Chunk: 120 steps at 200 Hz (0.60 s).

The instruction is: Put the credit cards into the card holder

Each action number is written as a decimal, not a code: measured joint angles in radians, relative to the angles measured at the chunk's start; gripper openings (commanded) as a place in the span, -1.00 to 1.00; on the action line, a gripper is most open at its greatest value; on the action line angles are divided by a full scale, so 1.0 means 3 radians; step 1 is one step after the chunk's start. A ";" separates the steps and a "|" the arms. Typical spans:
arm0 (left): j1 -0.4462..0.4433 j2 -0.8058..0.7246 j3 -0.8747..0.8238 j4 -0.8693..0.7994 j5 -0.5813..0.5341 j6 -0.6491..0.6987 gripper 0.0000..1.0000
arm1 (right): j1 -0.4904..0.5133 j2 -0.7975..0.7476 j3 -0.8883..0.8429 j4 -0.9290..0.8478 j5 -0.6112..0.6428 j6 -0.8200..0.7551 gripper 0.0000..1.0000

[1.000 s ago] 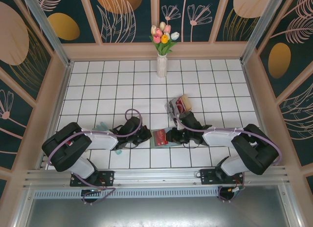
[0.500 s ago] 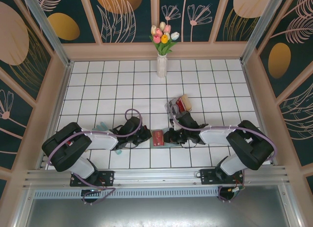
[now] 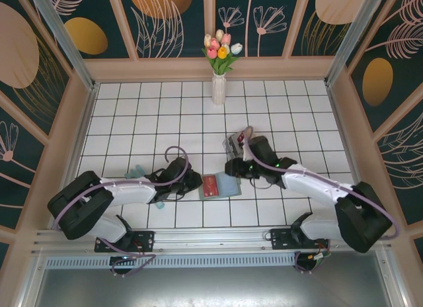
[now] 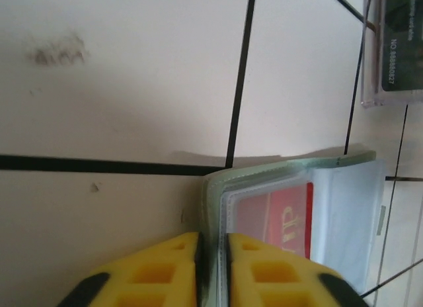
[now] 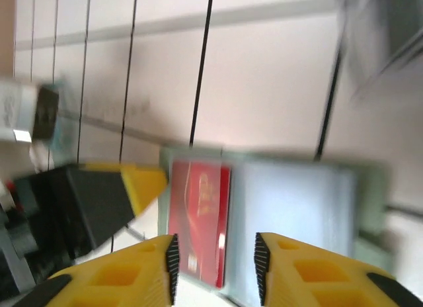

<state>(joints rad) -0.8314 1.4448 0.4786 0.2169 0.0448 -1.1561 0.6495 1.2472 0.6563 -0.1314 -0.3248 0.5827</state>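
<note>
White tiles cover the table point(image 3: 152, 115), and a vase point(image 3: 219, 88) of tulips stands at the far edge. Near the arms, between them, the holder point(image 3: 229, 185) lies open and flat, with a red card point(image 3: 211, 185) in a sleeve on its left half. The left gripper point(image 3: 197, 183) is opening its yellow fingers, letting go of the holder's left edge. The right gripper point(image 3: 232, 168) hovers over the holder's far right side, jaws apart and empty. A clear box point(image 3: 236, 143) sits just beyond it.
</note>
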 measured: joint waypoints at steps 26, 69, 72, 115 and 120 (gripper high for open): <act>0.0000 -0.0092 0.0160 -0.0228 -0.0187 0.0058 -0.23 | -0.0173 0.0025 0.0448 -0.0322 0.0484 -0.0310 -0.11; 0.0000 -0.0127 0.0374 -0.0469 -0.0440 0.0177 -0.06 | -0.0181 0.0612 0.1080 -0.0683 0.1092 -0.0759 -0.12; 0.0000 -0.0127 0.0383 -0.0478 -0.0449 0.0179 -0.05 | -0.0181 0.0652 0.1110 -0.0702 0.1120 -0.0782 -0.12; 0.0106 -0.0043 0.0624 -0.0435 -0.0439 0.0228 0.03 | -0.0083 0.1155 0.1445 -0.0940 0.1466 -0.1090 -0.12; 0.0132 -0.0014 0.0649 -0.0401 -0.0423 0.0226 0.03 | -0.0064 0.1202 0.1481 -0.0966 0.1494 -0.1122 -0.12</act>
<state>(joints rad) -0.7918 1.4406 0.6731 0.0967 -0.0822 -1.0882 0.6304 1.6077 1.1007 -0.4213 0.1234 0.2462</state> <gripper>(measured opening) 0.514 0.441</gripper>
